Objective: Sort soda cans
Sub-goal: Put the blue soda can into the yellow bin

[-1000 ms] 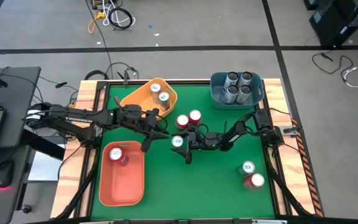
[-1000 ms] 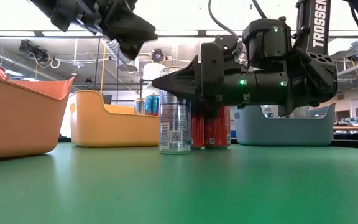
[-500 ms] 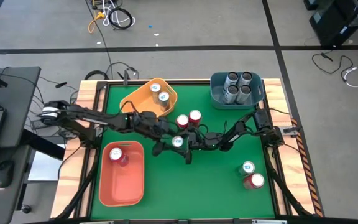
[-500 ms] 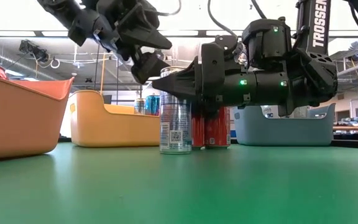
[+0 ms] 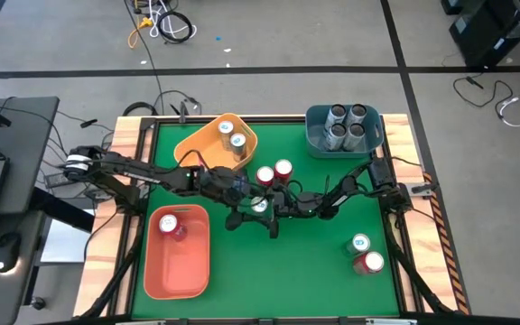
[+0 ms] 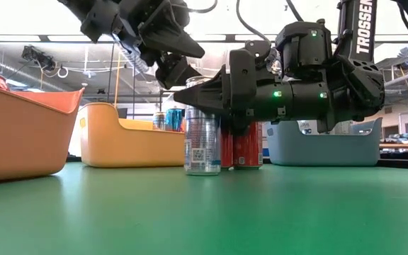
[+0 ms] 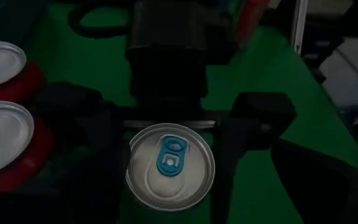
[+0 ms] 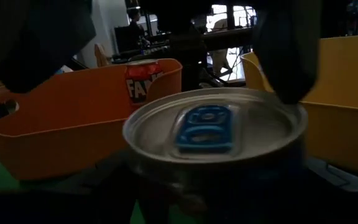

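Green table (image 5: 314,271) holds an upright silver can (image 5: 258,206) directly beneath the spread left gripper (image 5: 245,209), the right gripper (image 5: 273,209) seemingly unclenched alongside.

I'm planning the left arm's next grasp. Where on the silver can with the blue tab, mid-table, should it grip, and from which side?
Grip the silver can across its straight upright side wall, coming down from above, where the left gripper hangs open. Two red cans crowd one flank and the right gripper sits beside it, so a sideways approach looks blocked.
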Motion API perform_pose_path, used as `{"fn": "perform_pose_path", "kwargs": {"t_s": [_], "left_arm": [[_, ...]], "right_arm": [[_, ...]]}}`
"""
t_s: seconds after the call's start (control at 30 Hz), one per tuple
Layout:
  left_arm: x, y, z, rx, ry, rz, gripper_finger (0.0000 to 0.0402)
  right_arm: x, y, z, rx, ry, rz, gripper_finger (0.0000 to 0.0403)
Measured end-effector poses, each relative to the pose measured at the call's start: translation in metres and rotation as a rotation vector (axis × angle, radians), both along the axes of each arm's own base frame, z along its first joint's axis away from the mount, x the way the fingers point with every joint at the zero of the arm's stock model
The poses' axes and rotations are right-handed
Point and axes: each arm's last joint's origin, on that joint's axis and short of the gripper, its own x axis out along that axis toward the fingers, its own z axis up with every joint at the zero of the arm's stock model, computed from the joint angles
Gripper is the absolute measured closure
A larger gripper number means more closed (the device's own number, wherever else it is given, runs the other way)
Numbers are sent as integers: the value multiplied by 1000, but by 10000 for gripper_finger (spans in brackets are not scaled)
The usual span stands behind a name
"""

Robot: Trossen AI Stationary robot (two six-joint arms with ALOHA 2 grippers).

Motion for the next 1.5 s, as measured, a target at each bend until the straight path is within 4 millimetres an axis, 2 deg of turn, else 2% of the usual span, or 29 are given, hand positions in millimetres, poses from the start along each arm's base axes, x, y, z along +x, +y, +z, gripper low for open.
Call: {"fn": "perform_pose_path", "kwargs": {"t_s": [0.2,0.67,0.9,1.13,1.5], "left_arm": [[1,-4,5,92,58,30,2],[1,-5,5,91,59,41,2],[4,-5,16,74,91,54,1],[3,-4,8,55,168,79,1],[14,-3,-10,87,189,105,6]], "right_arm": [[0,0,0,-1,0,0,99],[0,0,0,1,1,-1,103],[0,0,0,6,0,3,105],[0,0,0,10,-1,3,108],[-1,0,-2,5,21,2,115]]}}
